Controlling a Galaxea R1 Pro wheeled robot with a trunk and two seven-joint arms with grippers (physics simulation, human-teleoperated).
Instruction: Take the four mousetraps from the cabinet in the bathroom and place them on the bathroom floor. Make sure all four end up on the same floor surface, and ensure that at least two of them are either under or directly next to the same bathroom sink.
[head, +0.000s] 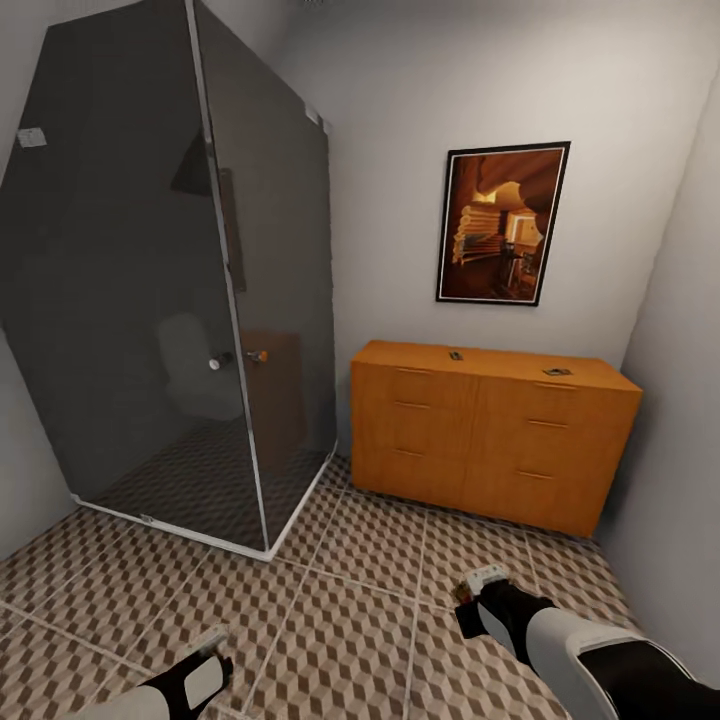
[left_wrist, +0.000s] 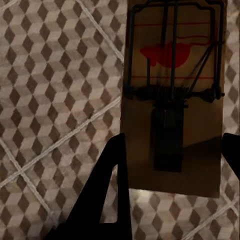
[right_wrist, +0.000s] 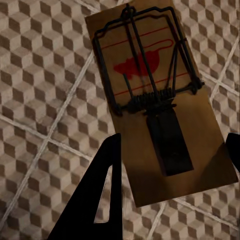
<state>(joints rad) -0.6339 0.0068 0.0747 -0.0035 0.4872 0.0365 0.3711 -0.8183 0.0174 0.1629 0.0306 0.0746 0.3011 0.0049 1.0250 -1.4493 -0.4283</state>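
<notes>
The orange-brown cabinet (head: 490, 440) stands against the far wall. Two small mousetraps lie on its top, one (head: 456, 355) toward the left and one (head: 556, 372) toward the right. My left gripper (head: 212, 640) hangs low over the cube-patterned bathroom floor (head: 350, 620). In the left wrist view the left gripper (left_wrist: 172, 170) is shut on a mousetrap (left_wrist: 175, 65), a wooden slab with a dark wire spring and a red mark. My right gripper (head: 478, 590) is also low over the tiles. In the right wrist view the right gripper (right_wrist: 172, 170) is shut on another mousetrap (right_wrist: 150, 75). The bathroom sink is out of view.
A dark glass shower stall (head: 170, 300) fills the left side, its white base rim reaching out onto the tiles. A framed picture (head: 502, 222) hangs above the cabinet. A grey wall (head: 680, 450) closes the right side. Open tiles lie between me and the cabinet.
</notes>
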